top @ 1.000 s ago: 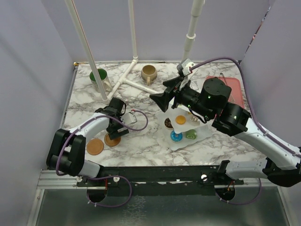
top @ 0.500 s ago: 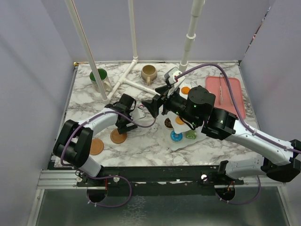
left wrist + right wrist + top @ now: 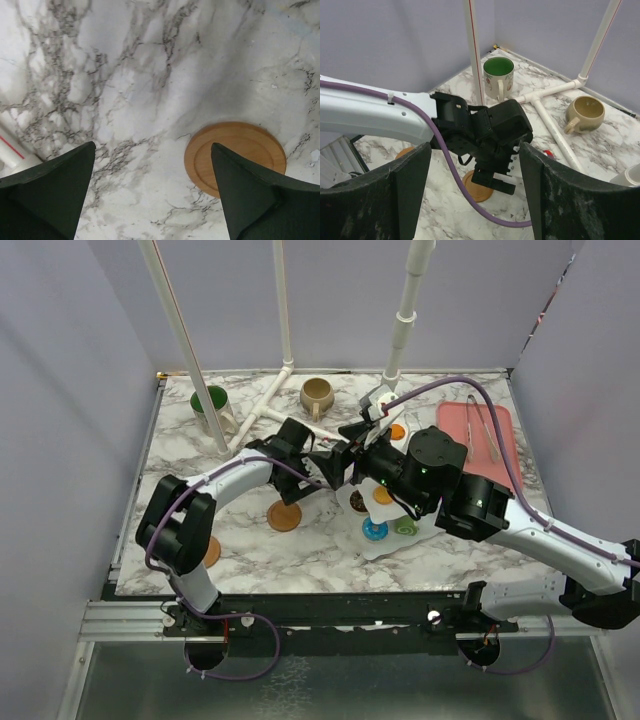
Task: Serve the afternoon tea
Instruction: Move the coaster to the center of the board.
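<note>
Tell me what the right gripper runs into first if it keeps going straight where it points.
The left arm's black gripper, centred between the right gripper's open fingers, above a round wooden coaster. Depth is unclear, but it looks close.

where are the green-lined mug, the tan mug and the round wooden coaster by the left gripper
green-lined mug [image 3: 498,67]: right wrist view, on its green inside
tan mug [image 3: 588,108]: right wrist view, on its hollow inside
round wooden coaster [image 3: 237,142]: left wrist view, on its bare top face

White tiered stand of wavy plates [image 3: 380,546], bearing colourful toy pastries [image 3: 376,531], stands right of centre; green-lined mug [image 3: 210,401] and tan mug [image 3: 317,395] sit upright behind.
</note>
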Controlling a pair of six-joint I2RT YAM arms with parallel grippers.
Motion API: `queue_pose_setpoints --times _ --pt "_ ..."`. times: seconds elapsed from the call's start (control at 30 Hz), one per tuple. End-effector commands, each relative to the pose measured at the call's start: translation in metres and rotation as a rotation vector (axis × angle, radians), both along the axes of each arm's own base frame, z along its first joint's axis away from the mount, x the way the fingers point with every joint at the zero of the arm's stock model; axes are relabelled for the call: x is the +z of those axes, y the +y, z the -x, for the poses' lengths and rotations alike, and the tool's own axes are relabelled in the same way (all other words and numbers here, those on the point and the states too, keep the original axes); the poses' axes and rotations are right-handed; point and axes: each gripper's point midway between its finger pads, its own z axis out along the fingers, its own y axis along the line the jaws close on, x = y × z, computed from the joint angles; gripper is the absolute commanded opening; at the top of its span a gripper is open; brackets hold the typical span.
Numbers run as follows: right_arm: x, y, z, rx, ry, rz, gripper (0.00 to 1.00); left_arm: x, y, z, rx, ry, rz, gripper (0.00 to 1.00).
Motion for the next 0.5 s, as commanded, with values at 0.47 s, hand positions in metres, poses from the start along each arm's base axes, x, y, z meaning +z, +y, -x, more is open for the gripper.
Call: queue_pose_setpoints --times 0.47 --pt "0.002 0.004 0.001 0.014 -0.053 -0.006 0.75 0.065 0.241 0.091 0.051 0.175 -0.281 0.99"
